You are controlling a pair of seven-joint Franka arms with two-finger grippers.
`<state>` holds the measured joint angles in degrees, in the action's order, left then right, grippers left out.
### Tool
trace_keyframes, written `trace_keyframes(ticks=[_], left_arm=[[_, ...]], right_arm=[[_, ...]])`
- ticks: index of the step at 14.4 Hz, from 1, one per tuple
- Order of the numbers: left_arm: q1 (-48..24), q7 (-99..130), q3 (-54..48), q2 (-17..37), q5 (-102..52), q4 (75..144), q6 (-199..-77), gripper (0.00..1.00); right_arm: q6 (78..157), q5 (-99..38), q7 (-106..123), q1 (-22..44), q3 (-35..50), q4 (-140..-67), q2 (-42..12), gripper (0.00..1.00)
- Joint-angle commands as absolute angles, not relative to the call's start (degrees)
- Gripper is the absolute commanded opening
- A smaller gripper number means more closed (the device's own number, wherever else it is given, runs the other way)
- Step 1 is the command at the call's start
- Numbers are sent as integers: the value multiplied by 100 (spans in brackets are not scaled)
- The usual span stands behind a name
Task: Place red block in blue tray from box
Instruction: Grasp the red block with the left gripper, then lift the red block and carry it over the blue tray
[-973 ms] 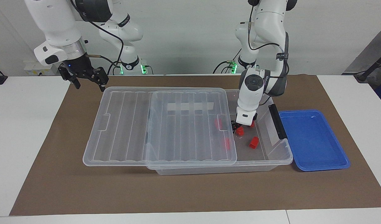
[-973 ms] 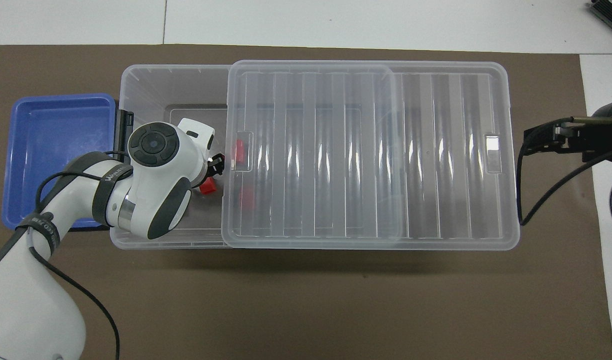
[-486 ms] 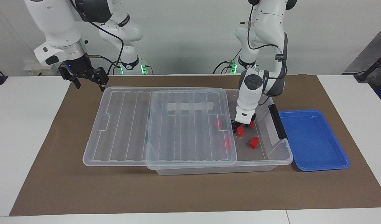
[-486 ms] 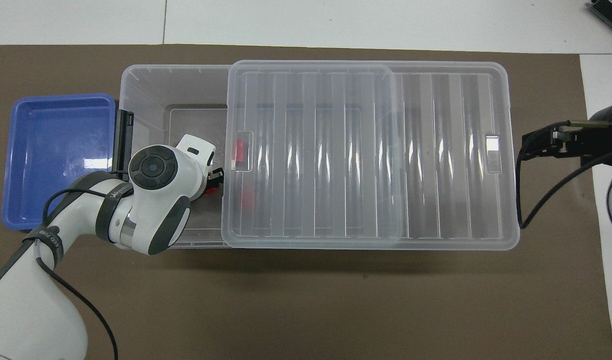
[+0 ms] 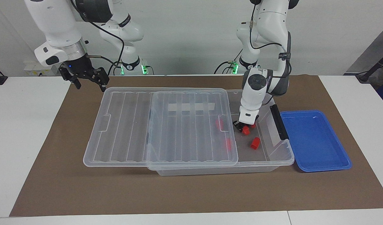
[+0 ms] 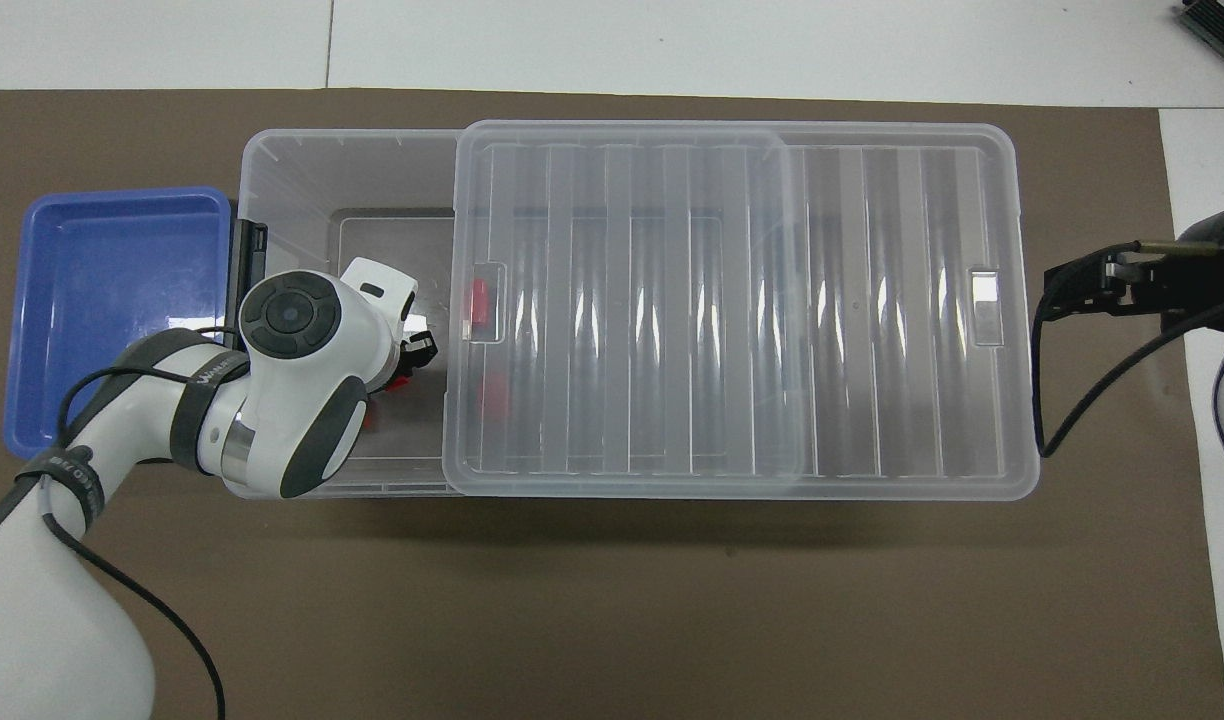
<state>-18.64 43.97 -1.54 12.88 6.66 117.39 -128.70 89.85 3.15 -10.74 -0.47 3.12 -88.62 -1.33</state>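
The clear box (image 5: 283, 157) (image 6: 282, 170) lies on the brown mat, and its lid (image 5: 132, 125) (image 6: 872, 300) is slid toward the right arm's end, so the end by the blue tray is uncovered. My left gripper (image 5: 243, 128) (image 6: 408, 366) reaches down into that uncovered end and is shut on a red block (image 5: 246, 131) (image 6: 401, 380). Two more red blocks lie loose on the box floor. Two others (image 5: 219, 124) (image 5: 228, 144) show through the lid. The blue tray (image 5: 313, 140) (image 6: 102, 300) sits beside the box at the left arm's end, with nothing in it. My right gripper (image 5: 89, 83) (image 6: 1052, 288) waits open, in the air beside the lid's end.
A black latch (image 5: 279, 122) stands on the box's end wall between the box and the tray. The brown mat (image 5: 191, 193) covers the middle of the white table.
My left gripper has shut on the red block and shifted a little with it toward the tray end of the box. The right arm has stayed put.
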Motion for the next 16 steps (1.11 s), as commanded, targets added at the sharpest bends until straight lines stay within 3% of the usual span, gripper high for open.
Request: trace_keyframes(ticks=[1,5,8,12,16], left_arm=[[-1741,4254,-149,1064,774,10630,-11264,0],[-1530,3667,-114,1063,546,9337,-9680,0],[-1083,2720,-106,1072,492,8895,-9124,0],[111,533,-105,1037,483,9148,-9604,0],[825,-648,-105,687,483,10358,-11043,0]], right_arm=[[8974,211,-1116,-123,334,-8947,-53,100],[8974,211,-1116,-114,343,-8947,-53,100],[8974,202,-1116,-123,334,-8947,-53,100],[8982,211,-1116,-123,334,-8947,-53,100],[9070,202,-1134,-132,334,-8947,-70,100]])
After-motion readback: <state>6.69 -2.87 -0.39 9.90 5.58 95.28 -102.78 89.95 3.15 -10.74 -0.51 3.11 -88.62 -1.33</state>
